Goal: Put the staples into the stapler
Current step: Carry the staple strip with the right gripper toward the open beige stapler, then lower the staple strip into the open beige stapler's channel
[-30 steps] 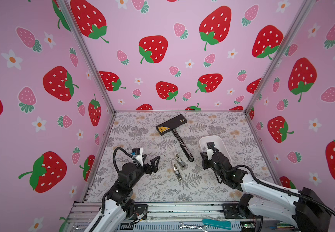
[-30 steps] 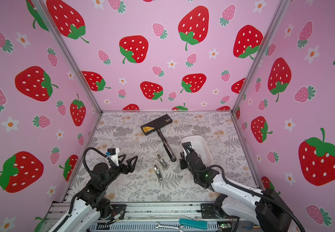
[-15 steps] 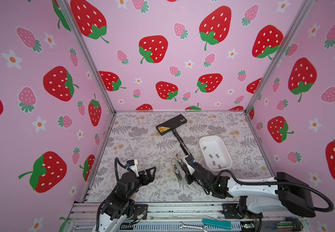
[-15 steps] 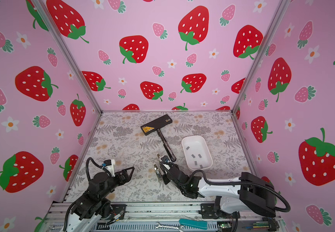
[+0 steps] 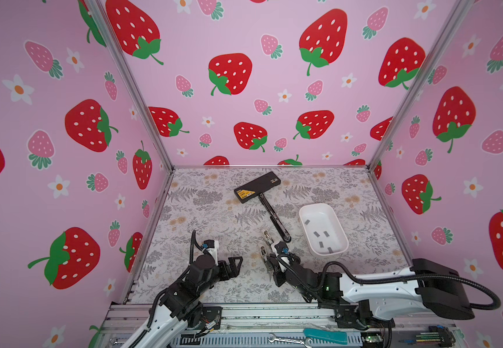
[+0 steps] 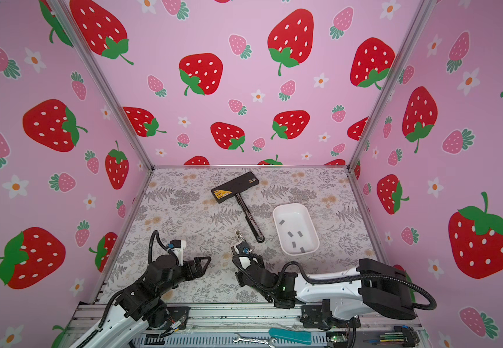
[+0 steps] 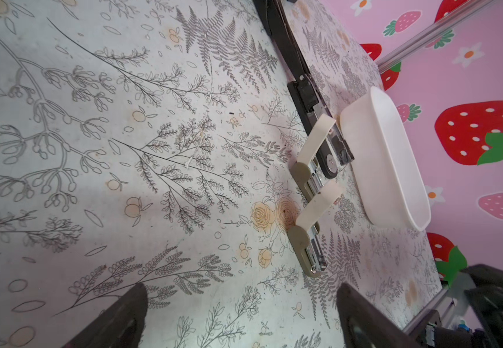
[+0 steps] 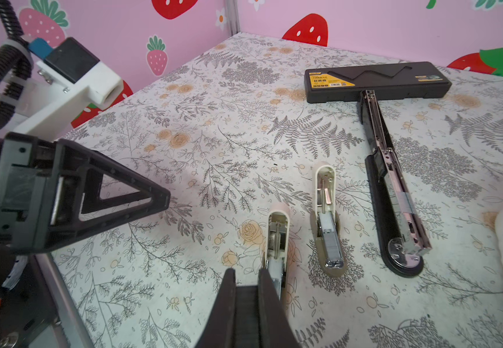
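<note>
Floral mat point(image 5: 214, 211): right pincer point(image 8: 246, 277) closed, moved from tray point(image 5: 316, 205) to stapler point(image 8: 278, 238); left pincer point(image 7: 239, 292) wide.

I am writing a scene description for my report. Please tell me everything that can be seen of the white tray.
The white tray is a shallow rounded rectangle with a raised rim and looks like smooth plastic. It sits flat on the floral table, on the right side in both top views, with its long side angled. Five small grey staples lie scattered on its floor. The long black stapler lies beside it and appears not to touch it.
</note>
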Action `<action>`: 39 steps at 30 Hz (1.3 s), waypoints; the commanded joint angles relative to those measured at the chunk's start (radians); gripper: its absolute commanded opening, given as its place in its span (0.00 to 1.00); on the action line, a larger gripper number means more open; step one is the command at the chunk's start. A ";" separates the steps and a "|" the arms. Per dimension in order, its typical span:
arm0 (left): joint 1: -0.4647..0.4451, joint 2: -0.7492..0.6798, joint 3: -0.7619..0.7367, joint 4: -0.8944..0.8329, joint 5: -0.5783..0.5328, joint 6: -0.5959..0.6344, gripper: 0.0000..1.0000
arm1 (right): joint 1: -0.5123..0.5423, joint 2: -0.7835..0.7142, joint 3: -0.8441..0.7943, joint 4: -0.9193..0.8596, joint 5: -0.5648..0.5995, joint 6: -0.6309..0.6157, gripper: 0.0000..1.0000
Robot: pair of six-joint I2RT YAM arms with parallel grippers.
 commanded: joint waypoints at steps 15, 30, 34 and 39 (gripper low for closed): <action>-0.157 0.157 0.066 0.117 -0.067 0.137 0.99 | -0.073 0.181 0.046 0.040 -0.061 0.052 0.07; -0.156 0.106 0.061 0.080 -0.122 0.119 0.99 | -0.073 0.258 0.037 0.087 -0.059 0.078 0.07; -0.158 0.052 0.050 0.049 -0.140 0.100 0.99 | -0.073 0.268 0.027 0.109 -0.063 0.077 0.06; -0.156 0.025 0.046 0.031 -0.149 0.093 0.99 | -0.074 0.299 0.034 0.125 -0.074 0.077 0.06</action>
